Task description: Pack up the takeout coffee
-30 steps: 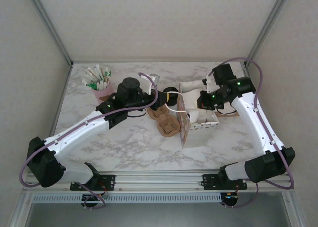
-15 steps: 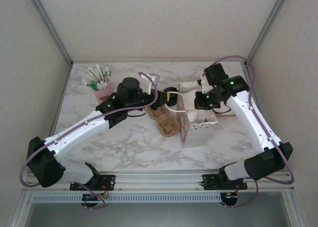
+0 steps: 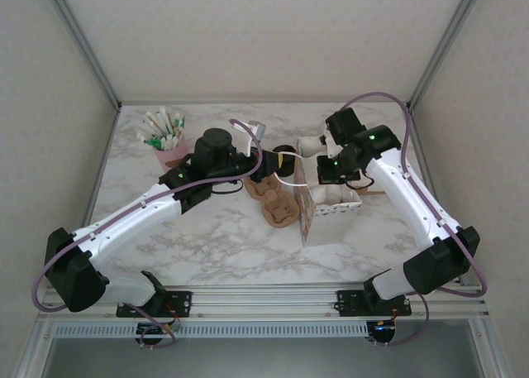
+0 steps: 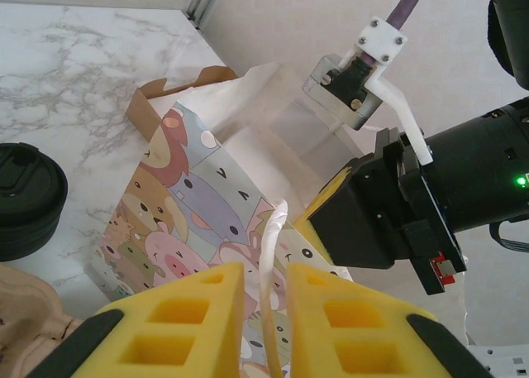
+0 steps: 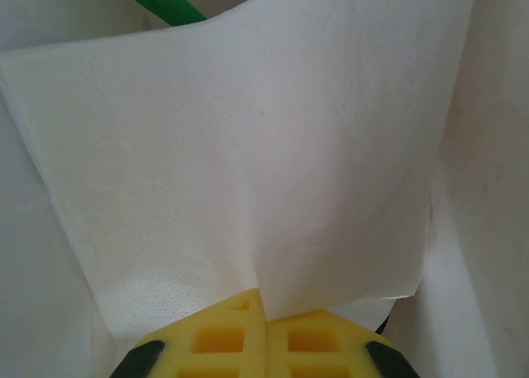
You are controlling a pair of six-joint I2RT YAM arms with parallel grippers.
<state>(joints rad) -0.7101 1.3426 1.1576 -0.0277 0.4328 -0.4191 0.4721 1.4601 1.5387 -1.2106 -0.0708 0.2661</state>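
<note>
A paper bag (image 4: 186,192) printed with cartoon animals stands open mid-table, also seen from above (image 3: 307,208). Its white loop handle (image 4: 273,237) rises between the yellow pads of my left gripper (image 4: 264,269). The jaws stand a little apart, with a gap on each side of the handle. My right gripper (image 5: 264,299) is inside the bag's white interior, shut on a corner of a white paper napkin (image 5: 248,138). From above, that gripper (image 3: 328,176) sits in the bag's mouth. The takeout coffee is left of the bag.
A brown pulp cup carrier (image 3: 278,203) lies left of the bag under my left wrist. The short black coffee cup stands behind it. A pink cup of sachets (image 3: 168,143) is at the back left. A green strip (image 5: 161,2) shows inside the bag.
My right arm has swung left and its gripper has gone further into the bag's mouth. The left arm has stayed where it was.
</note>
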